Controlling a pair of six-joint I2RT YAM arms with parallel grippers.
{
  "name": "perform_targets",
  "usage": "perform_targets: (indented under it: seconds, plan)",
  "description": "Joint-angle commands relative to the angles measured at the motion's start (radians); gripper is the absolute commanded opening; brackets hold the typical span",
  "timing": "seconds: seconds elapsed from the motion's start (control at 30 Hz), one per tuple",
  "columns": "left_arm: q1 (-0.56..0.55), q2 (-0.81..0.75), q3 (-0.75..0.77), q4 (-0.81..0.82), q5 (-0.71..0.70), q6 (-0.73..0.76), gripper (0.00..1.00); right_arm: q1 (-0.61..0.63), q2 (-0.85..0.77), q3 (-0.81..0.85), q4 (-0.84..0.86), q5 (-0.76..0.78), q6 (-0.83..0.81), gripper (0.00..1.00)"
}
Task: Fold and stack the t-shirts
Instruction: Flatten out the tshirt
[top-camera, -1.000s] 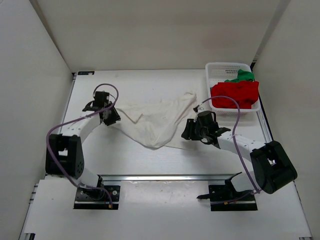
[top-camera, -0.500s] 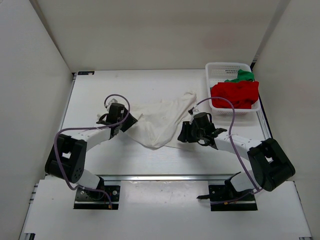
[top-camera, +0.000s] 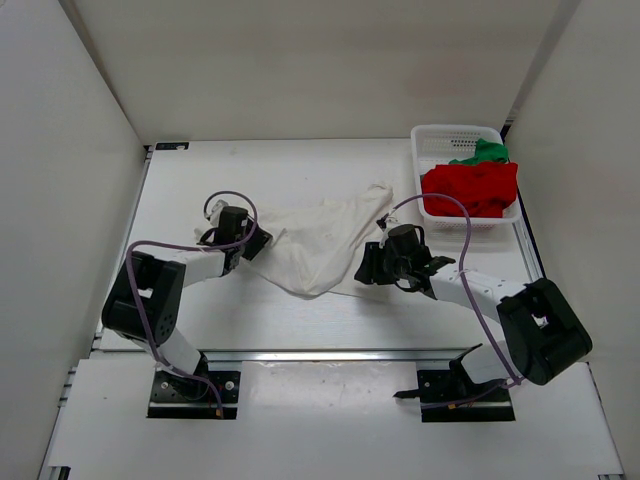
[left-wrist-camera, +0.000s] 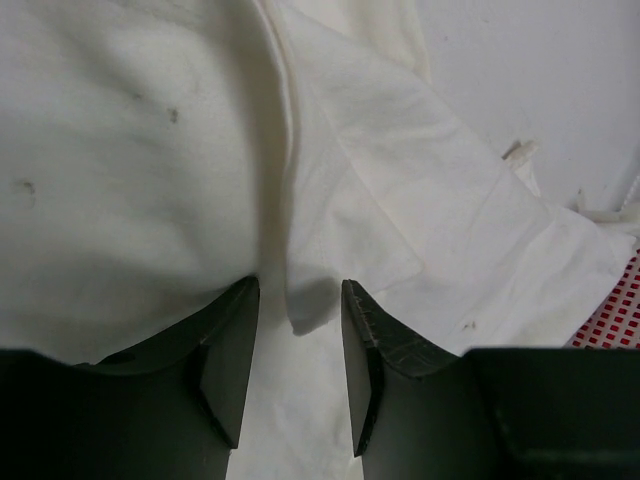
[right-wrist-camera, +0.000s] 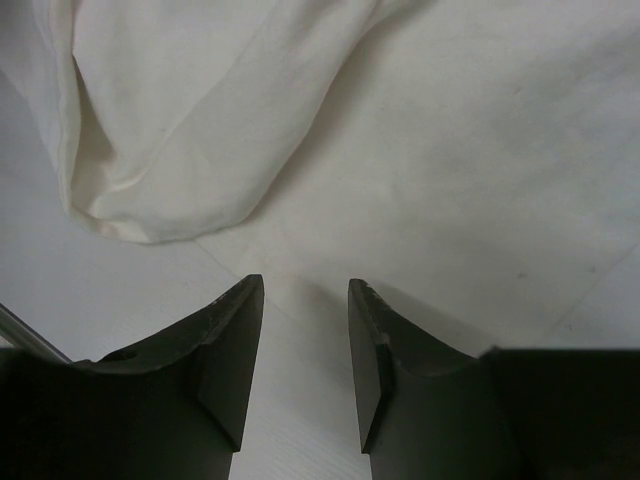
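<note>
Left claw (left-wrist-camera: 298, 300): spread, over cream shirt (top-camera: 320, 245), 9 o'clock edge.
Right claw (right-wrist-camera: 303, 300): spread, 4 o'clock edge.

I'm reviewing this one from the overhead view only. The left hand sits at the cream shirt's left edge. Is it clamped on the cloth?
Observer: No. In the left wrist view the left hand is open. A loose fold edge of the cream shirt shows in the gap between its fingers.
Operator: And the right one?
Observer: The right hand is open too, with nothing pinched between its fingers.
Operator: What lies ahead of it?
Observer: A rounded, folded edge of the shirt lies just beyond them, toward the upper left of the right wrist view.
</note>
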Motion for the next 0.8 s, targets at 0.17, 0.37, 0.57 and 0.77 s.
perform_targets:
  seconds: [0.17, 0.37, 0.57, 0.77]
  plan:
    - [-0.027, 0.028, 0.008, 0.115, 0.027, -0.057, 0.40, 0.000, -0.029, -0.004, 0.039, 0.000, -0.001, 0.38]
    - [-0.019, 0.013, 0.004, 0.128, 0.026, -0.055, 0.10, -0.011, -0.056, -0.015, 0.025, 0.027, 0.006, 0.38]
    - [0.005, -0.082, -0.021, 0.094, 0.056, 0.003, 0.00, -0.052, -0.119, -0.072, -0.057, 0.118, 0.033, 0.40]
    - [0.093, -0.269, -0.067, -0.030, 0.213, 0.150, 0.00, -0.072, -0.205, -0.089, -0.229, 0.294, 0.036, 0.44]
